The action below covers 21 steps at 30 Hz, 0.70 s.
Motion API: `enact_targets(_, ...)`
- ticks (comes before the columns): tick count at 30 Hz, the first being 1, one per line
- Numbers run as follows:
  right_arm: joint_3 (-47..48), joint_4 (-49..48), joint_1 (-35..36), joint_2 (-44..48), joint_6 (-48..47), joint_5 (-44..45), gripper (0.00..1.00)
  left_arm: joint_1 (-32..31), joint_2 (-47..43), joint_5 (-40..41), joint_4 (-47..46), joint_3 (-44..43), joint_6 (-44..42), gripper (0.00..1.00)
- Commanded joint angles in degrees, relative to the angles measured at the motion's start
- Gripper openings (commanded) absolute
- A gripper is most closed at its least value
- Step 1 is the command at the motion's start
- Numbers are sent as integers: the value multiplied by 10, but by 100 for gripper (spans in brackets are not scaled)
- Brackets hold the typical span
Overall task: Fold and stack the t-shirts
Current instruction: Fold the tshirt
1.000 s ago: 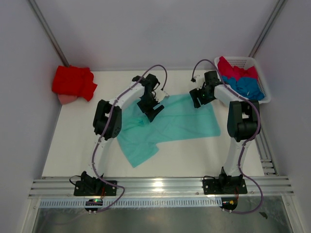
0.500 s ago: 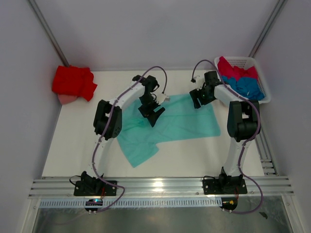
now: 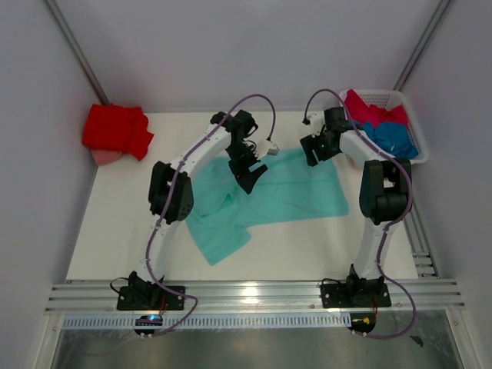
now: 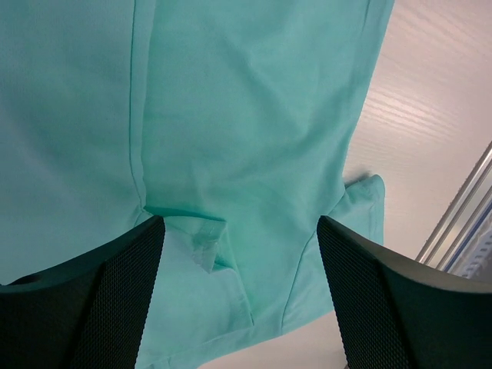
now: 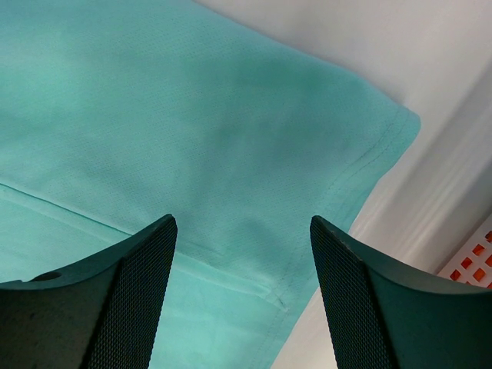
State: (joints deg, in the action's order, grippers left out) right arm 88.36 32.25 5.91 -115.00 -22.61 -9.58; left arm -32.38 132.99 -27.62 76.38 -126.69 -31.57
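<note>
A mint-teal t-shirt (image 3: 284,196) lies spread on the white table, its lower left part rumpled. My left gripper (image 3: 249,178) hovers open over the shirt's upper left area. In the left wrist view the left gripper (image 4: 240,224) shows cloth (image 4: 231,115) below the wide jaws, with a folded seam between them. My right gripper (image 3: 312,152) hangs open above the shirt's far right corner. The right wrist view shows that gripper (image 5: 242,223) over the hemmed corner (image 5: 369,146), touching nothing. A bright red t-shirt (image 3: 115,129) lies bunched at the far left.
A white slatted basket (image 3: 393,94) stands at the back right, holding a crimson-pink t-shirt (image 3: 369,112) and a blue t-shirt (image 3: 396,138). Something pink (image 3: 104,157) peeks from under the red shirt. An aluminium rail (image 3: 254,296) runs along the near edge.
My left gripper has shifted right and slightly back over the teal shirt, its wrist turned. The right gripper has barely moved. The shirt lies as before.
</note>
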Motion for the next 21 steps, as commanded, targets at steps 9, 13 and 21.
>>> enact_targets(9, -6, -9, 2, 24, -13, 20, 74, 9, -121, 147, 3, 51, 101, 84)
enact_targets(13, -5, -8, 1, 19, -12, 18, 74, 22, -121, 125, 10, 77, 91, 84)
enact_targets(21, -5, 3, 2, 11, -18, 21, 74, 23, -76, 79, 11, 85, 58, 84)
